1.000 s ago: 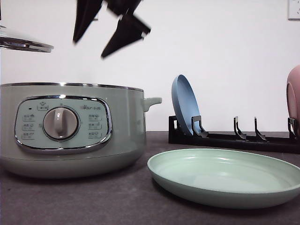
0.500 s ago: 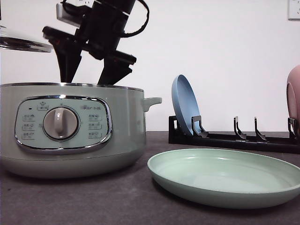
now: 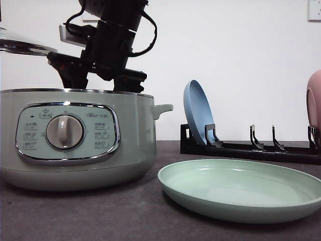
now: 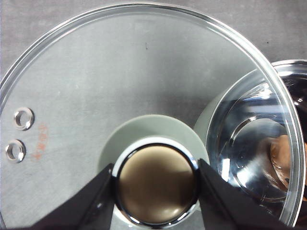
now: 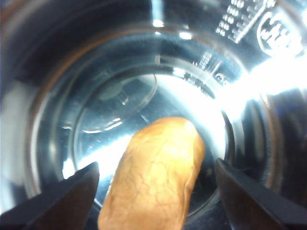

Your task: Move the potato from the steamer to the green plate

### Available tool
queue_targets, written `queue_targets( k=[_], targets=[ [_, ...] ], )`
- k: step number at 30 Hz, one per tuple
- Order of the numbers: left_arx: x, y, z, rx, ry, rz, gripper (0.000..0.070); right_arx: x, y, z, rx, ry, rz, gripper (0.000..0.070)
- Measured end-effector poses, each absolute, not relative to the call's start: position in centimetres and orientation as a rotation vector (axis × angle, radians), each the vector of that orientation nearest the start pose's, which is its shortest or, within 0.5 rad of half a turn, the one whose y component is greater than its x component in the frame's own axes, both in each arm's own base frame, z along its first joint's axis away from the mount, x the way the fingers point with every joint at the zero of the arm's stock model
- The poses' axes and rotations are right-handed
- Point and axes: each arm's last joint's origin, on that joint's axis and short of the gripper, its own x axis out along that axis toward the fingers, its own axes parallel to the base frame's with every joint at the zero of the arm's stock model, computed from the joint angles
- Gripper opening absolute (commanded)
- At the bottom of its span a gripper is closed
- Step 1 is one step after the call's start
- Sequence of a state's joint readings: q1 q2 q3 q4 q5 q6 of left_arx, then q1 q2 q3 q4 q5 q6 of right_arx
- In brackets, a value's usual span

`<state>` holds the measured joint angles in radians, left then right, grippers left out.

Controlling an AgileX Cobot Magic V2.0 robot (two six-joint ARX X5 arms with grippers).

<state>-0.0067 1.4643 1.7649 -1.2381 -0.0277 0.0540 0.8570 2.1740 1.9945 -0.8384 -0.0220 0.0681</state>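
Note:
The pale green steamer (image 3: 75, 135) stands at the left with its lid off. Inside its shiny pot lies the orange-brown potato (image 5: 156, 177). My right gripper (image 3: 100, 83) reaches down into the pot, open, with one finger (image 5: 72, 196) on each side of the potato and apart from it. My left gripper (image 4: 156, 191) is shut on the knob (image 4: 156, 158) of the glass lid (image 4: 120, 72), holding the lid (image 3: 25, 47) up at the steamer's left. The green plate (image 3: 241, 188) lies bare on the table, right of the steamer.
Behind the green plate, a black dish rack (image 3: 251, 148) holds a blue plate (image 3: 198, 113) on edge, and a pink plate (image 3: 315, 100) at the far right. The steamer's side handle (image 3: 163, 108) sticks out toward the rack.
The right gripper has come down from high above the steamer until its fingertips dip below the rim. The lid and the plates have not moved.

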Motion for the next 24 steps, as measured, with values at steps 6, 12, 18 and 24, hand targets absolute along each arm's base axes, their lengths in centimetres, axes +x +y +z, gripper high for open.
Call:
queue_targets(
  k=[6, 12, 18, 24],
  targets=[
    [26.5, -0.1, 41.8, 0.066, 0.937, -0.006, 0.0009, 31.1, 36.0, 24.2, -0.376, 1.012, 0.763, 0.0489],
    [26.5, -0.1, 41.8, 0.066, 0.937, -0.006, 0.0009, 31.1, 36.1, 23.8, -0.381, 1.026, 0.759, 0.0454],
    [26.5, -0.1, 41.8, 0.066, 0.937, -0.006, 0.0009, 31.1, 36.0, 23.7, -0.379, 1.036, 0.754, 0.0291],
    [26.5, -0.1, 41.8, 0.066, 0.937, -0.006, 0.0009, 31.1, 36.0, 23.8, -0.371, 1.041, 0.769, 0.0275]
  ],
)
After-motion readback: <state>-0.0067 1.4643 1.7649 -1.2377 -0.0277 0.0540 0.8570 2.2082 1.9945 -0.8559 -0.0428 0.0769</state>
